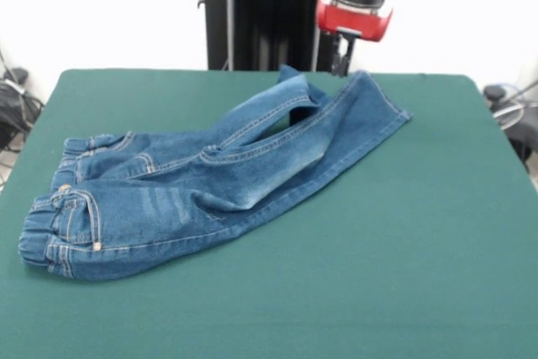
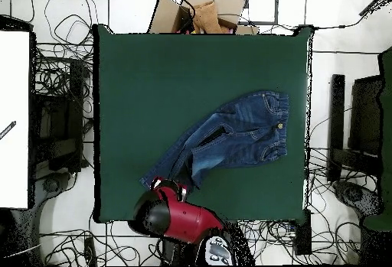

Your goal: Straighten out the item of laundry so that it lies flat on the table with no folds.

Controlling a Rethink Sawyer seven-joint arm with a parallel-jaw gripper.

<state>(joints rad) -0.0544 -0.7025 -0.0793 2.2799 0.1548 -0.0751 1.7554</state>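
The item of laundry is a small pair of blue jeans lying on the green table. Its gathered waistband is at the left in the front view. The two legs run up and to the right and overlap, and the upper leg's cuff is folded over near the far edge. In the overhead view the jeans stretch from the right-hand waistband down to the lower left. My gripper hangs from the red wrist just behind the cuffs at the table's far edge. Overhead, the gripper sits beside the leg ends. It holds nothing that I can see.
The table has wide bare cloth around the jeans. Cardboard boxes lie beyond one edge, a white board at another side, and tangled cables run round the table. The black pedestal stands behind the far edge.
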